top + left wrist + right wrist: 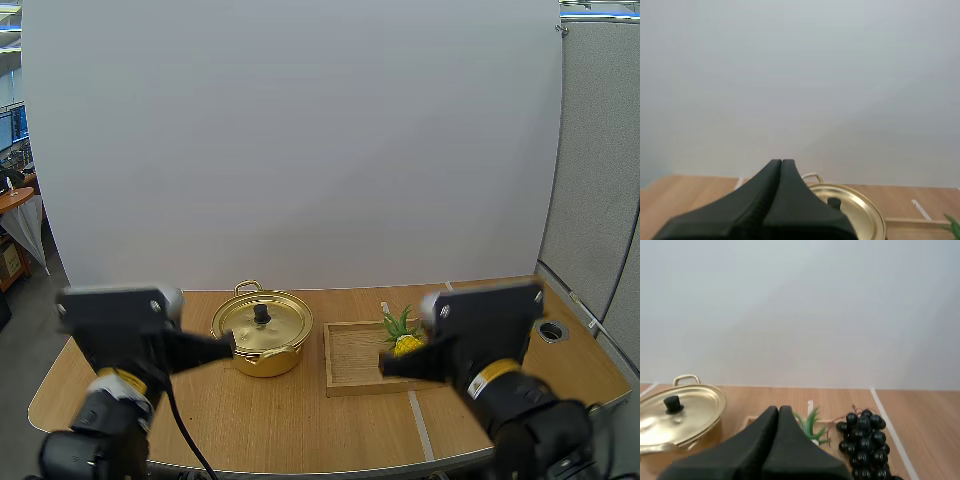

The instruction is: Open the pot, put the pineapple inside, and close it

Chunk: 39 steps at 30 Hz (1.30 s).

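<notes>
A gold pot (265,358) is seen on the wooden surface (300,420), left of centre, with its lid (272,325) seated on it and the lid's black knob (261,313) pointing up. Just to the right of the pot a wooden tray (352,362) is laid flat, and the pineapple (406,344) is found in the tray, its green leaves turned toward the back. A bunch of dark grapes (864,442) is seen beside the leaves. The left tool (228,345) is held clenched on nothing, its tips level with the pot's near left side. The right tool (384,368) is likewise clenched on nothing, held above the tray just in front of the pineapple.
</notes>
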Motion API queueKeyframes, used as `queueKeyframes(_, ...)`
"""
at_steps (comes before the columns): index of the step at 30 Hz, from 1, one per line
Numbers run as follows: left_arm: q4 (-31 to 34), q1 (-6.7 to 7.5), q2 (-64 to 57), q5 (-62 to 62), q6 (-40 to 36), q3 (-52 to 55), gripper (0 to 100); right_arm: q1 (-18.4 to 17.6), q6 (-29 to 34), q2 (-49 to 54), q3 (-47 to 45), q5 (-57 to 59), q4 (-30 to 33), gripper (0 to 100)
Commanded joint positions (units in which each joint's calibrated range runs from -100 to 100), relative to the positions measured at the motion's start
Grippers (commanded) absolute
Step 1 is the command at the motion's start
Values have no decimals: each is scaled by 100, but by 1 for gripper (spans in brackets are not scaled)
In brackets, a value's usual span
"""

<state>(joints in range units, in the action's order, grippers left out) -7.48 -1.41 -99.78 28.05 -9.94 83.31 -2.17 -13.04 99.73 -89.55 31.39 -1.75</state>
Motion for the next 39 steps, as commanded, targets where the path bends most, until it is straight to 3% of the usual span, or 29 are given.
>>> queueKeyframes(1, -3, 6, -22, 205, 360, -599, 0, -11, -36, 27, 1195, 325, -4, 0)
queueKeyframes(8, -46, 6, -22, 2057, 382, -1473, 0, -11, -36, 27, 2363, 1735, -13, 0)
queueKeyframes(12, -163, 6, -22, 2069, 382, -1598, 0, -11, -36, 27, 2712, 2597, -13, 0)
queueKeyframes(19, -163, 6, 28, 1995, 417, -1600, 0, -11, -36, -57, 2741, 3079, -1, 0)
queueKeyframes(33, -163, 6, 2998, 1449, 658, -1985, 0, -11, -36, -2280, 2741, 3134, -1, 0)
queueKeyframes(35, -163, 6, 3330, 1449, 730, -2136, 4, -11, 0, -2544, 2741, 3134, -13, 0)
queueKeyframes(37, -163, 6, 3567, 1449, 749, -2236, 14, -11, 0, -2747, 2741, 3134, -13, 1)
queueKeyframes(39, -163, 6, 3785, 1449, 748, -2312, 31, -11, 0, -2880, 2741, 3110, -13, 26)
